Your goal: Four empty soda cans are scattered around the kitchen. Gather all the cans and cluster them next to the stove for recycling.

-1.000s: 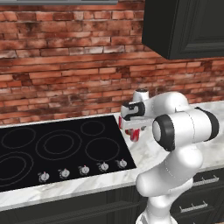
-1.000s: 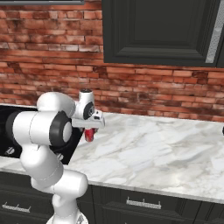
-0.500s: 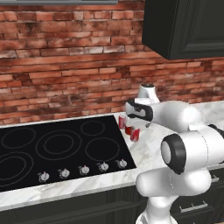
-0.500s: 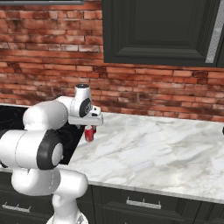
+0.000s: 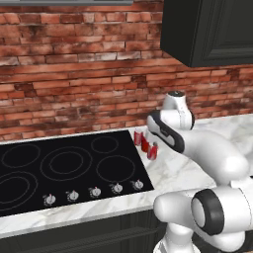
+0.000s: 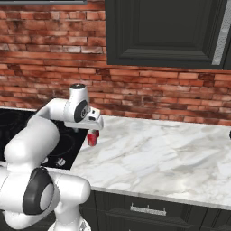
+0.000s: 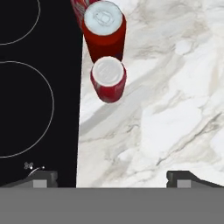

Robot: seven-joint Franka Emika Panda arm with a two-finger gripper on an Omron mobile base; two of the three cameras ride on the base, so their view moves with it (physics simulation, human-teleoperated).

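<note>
since the earlier frame the arm has swung back and up off the soda cans, gripper now hanging above them, fingers spread wide and gripping nothing. three cans, maybe more hidden, stand upright in a row on the marble counter just beside the stove edge.

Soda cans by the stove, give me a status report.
Gripper open, empty, above the counter. Three soda cans upright in a row beside the stove. Nothing in the way.

upright soda cans in a row on marble counter beside stove
</note>
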